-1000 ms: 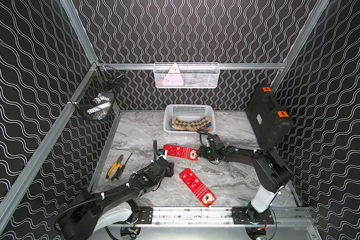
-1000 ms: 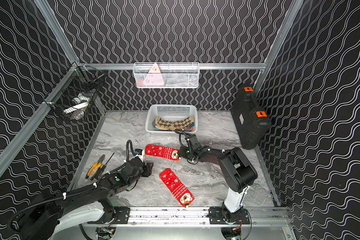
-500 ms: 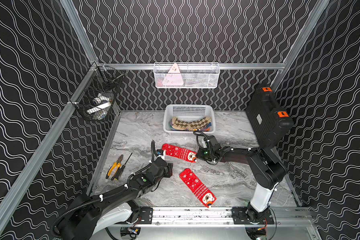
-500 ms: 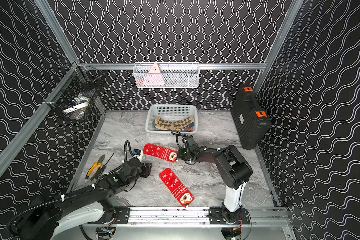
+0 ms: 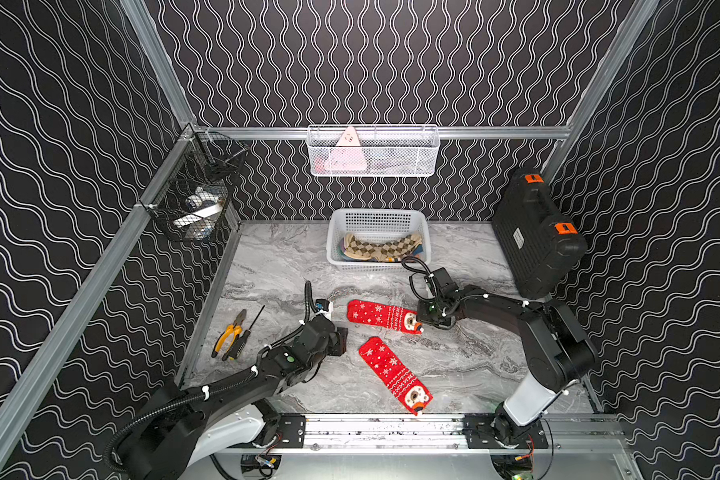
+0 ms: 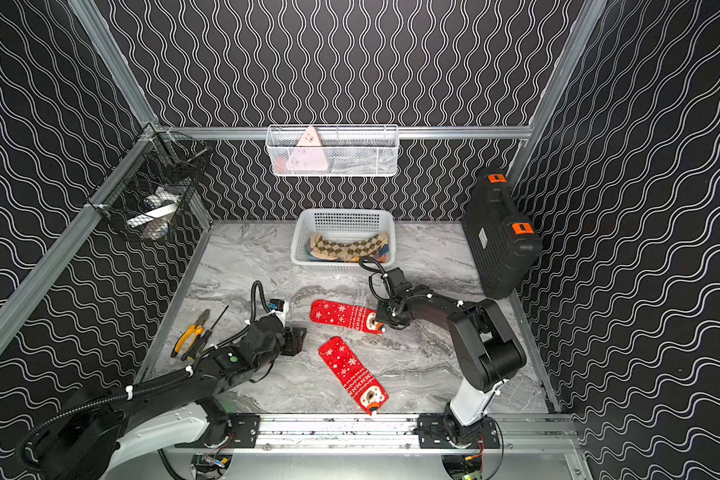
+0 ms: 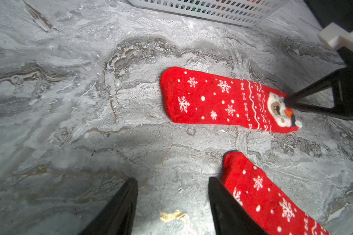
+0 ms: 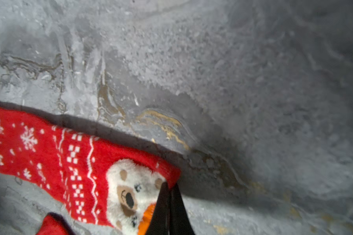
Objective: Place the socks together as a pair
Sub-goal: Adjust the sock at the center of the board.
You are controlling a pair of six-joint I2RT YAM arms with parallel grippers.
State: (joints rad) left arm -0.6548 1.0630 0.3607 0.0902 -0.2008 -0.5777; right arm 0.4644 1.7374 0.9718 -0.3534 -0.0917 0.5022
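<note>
Your right jaws, at the end of the right arm [image 5: 495,307], are closed tight. Their fingertips [image 8: 163,203] pinch the edge of the far sock [image 5: 381,316] right beside its bear face. Your left jaws, on the left arm [image 5: 292,357], stand partly open and hold nothing. They hang low over the counter [image 5: 474,365], and one finger [image 7: 228,209] is just beside the cuff of the near sock [image 5: 391,374]; you cannot tell whether it touches.

Both red socks lie flat in the middle of the counter, apart from each other. The far sock runs almost straight across, with its cuff toward your left arm and its bear face toward your right. The near sock lies on a diagonal, with its cuff pointing back toward the far sock and its bear face close to the front rail. More socks sit in the white basket [image 5: 377,214] at the back.

A second ago your right jaws were open at the same end of that sock. Since then they have closed and drawn back, and the far sock has slid a little toward your right side. The near sock has not moved, and your left jaws are open about as wide as before.
</note>
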